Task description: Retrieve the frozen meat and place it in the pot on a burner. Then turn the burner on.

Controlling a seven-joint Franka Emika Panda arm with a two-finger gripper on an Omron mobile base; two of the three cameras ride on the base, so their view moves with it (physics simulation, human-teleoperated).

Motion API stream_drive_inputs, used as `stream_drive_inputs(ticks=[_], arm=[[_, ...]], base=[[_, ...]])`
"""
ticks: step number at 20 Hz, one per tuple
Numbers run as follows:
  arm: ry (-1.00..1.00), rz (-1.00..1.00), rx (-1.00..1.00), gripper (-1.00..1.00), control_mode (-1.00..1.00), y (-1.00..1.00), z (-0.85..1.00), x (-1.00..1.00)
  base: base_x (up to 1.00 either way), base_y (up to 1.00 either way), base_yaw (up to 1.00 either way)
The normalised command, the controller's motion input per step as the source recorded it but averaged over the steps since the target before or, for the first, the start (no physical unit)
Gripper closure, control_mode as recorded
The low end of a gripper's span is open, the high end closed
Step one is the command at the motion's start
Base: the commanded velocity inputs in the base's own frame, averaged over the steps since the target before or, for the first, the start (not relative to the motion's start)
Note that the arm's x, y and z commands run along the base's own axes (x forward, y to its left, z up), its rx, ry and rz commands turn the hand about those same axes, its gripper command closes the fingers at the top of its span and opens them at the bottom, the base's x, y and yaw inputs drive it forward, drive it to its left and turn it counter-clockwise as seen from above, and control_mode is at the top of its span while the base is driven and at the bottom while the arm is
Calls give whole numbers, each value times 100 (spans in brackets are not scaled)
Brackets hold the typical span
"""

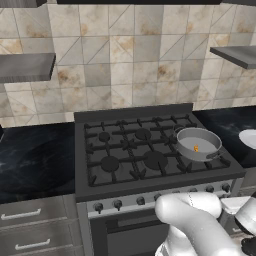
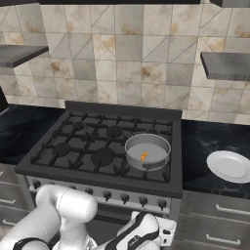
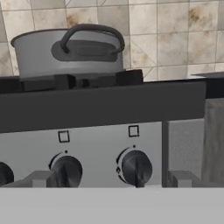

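The grey pot (image 1: pixel 198 143) sits on the stove's front right burner, its short handle (image 3: pixel 89 41) facing me. The frozen meat (image 1: pixel 196 148), a tiny orange-yellow chunk, lies on the pot's pale floor (image 2: pixel 144 156). My gripper (image 3: pixel 111 180) is held low in front of the stove's control panel, below the pot and level with the knobs. It is open, its fingertips (image 3: pixel 40 178) wide apart with nothing between them. Two dark knobs (image 3: pixel 136 167) (image 3: pixel 66 169) stand just ahead of it, apart from the fingers.
The stove (image 1: pixel 150 187) has several burners and a row of knobs (image 2: pixel 142 200) along its front. A white plate (image 2: pixel 229 166) rests on the dark counter to the right. Drawers (image 1: pixel 30 215) flank the oven. Wall shelves (image 2: pixel 227 66) hang at both sides.
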Motion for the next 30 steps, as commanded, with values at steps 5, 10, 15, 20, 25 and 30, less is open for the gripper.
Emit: stream_drive_inputs(ticks=[5,10,15,20,25,30], arm=[[0,0,0,-100,-100,-2,-9,14],[0,0,0,-100,-100,-12,-13,14],[0,0,0,-100,-100,-7,-14,7],[0,0,0,-100,-100,-6,-11,9],[0,0,0,-100,-100,-9,-10,15],[0,0,0,-100,-100,-13,-11,17]], base=[[0,0,0],[0,0,0],[0,0,0],[0,0,0],[0,0,0],[0,0,0]])
